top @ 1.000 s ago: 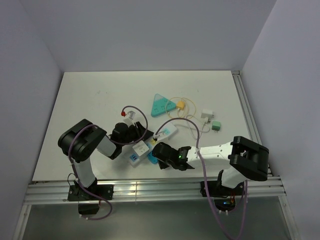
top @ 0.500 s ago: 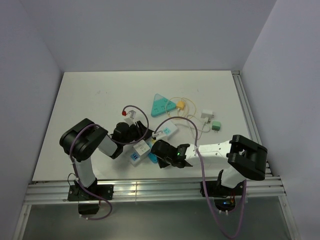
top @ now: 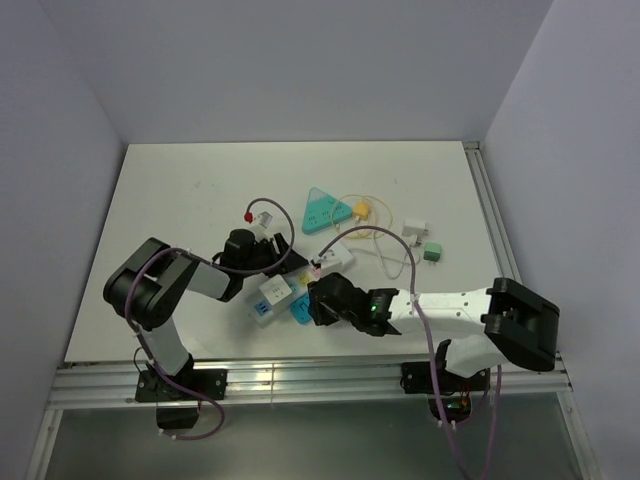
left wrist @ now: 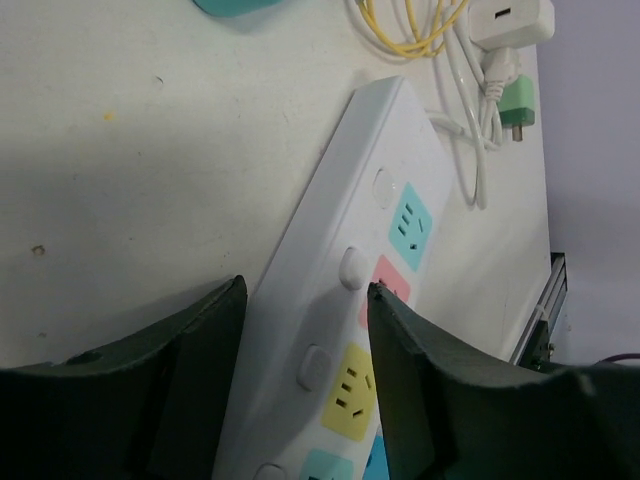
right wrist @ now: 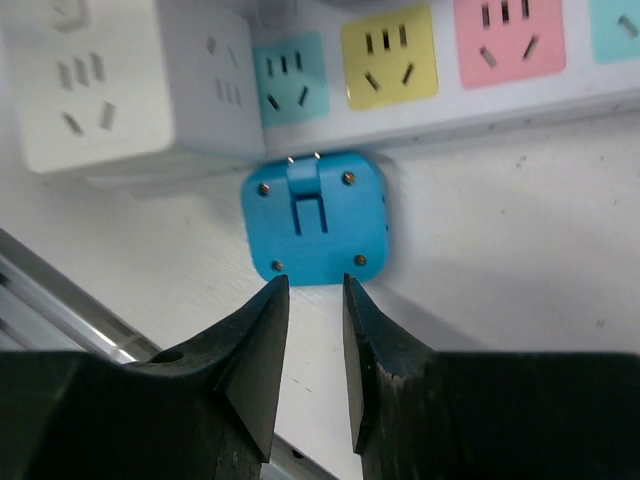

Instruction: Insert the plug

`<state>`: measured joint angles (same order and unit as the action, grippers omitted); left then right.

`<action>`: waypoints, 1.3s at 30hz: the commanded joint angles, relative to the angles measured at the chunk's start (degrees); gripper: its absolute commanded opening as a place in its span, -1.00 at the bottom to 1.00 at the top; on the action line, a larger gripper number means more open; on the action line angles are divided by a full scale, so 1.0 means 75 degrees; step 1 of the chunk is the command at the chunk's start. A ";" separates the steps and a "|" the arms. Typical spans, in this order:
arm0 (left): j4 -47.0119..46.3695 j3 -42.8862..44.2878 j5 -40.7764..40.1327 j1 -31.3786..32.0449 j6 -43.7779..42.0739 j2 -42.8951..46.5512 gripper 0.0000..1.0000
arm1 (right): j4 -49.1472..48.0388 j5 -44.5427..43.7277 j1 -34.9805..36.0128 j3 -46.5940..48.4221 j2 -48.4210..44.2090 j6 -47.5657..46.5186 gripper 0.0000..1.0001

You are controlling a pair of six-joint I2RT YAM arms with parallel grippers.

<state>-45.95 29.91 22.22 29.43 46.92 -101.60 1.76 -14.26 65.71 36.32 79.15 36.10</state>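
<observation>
A white power strip (left wrist: 370, 220) with teal, pink and yellow sockets lies in the table's near middle; its far end shows in the top view (top: 335, 260). My left gripper (left wrist: 305, 295) straddles it, jaws opening, no longer pressed against both long sides. A white cube adapter (top: 272, 292) is plugged in at the strip's near end (right wrist: 90, 90). A blue plug (right wrist: 315, 215) lies flat on the table against the strip's edge, prongs folded, also seen from above (top: 299, 312). My right gripper (right wrist: 316, 285) is just short of the plug, jaws a narrow gap apart with nothing between them.
A teal triangular socket (top: 323, 210), a yellow plug (top: 361, 208) with a looped cable, a white adapter (top: 414, 231) and a green plug (top: 432, 252) lie behind the strip. The aluminium rail (top: 300, 380) runs along the table's near edge, close to the blue plug.
The right arm has risen and its gripper has drawn back from the blue plug, which now lies uncovered. The left gripper, strip and cube adapter have shifted slightly.
</observation>
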 commanded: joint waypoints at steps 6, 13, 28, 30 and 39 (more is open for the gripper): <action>0.3008 0.0616 -0.0067 -0.0420 -0.0677 0.0702 0.40 | -0.0446 -0.0313 -0.0043 -0.0248 -0.0663 -0.0149 -0.21; 0.4321 0.1261 -0.0617 -0.0807 -0.0982 0.1930 0.65 | -0.0015 -0.0688 -0.0055 -0.0143 -0.0675 -0.0184 -0.09; 0.6735 -0.0026 -0.1333 -0.0760 -0.0350 0.6148 0.92 | -0.0141 -0.0137 -0.0523 -0.0108 -0.0148 -0.0618 0.27; 0.6959 -0.0366 -0.1217 -0.0760 -0.0233 0.6584 0.92 | -0.0024 -0.0255 -0.0558 -0.0096 -0.0066 -0.0512 0.18; 0.7251 -0.1398 -0.1461 -0.0140 0.0342 0.8823 0.90 | -0.0001 0.0039 -0.1624 -0.0073 0.0249 -0.0137 -0.23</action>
<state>7.33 20.12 13.63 25.89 47.07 -38.72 2.09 -13.78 55.96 34.81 79.50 33.91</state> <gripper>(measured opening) 0.948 0.395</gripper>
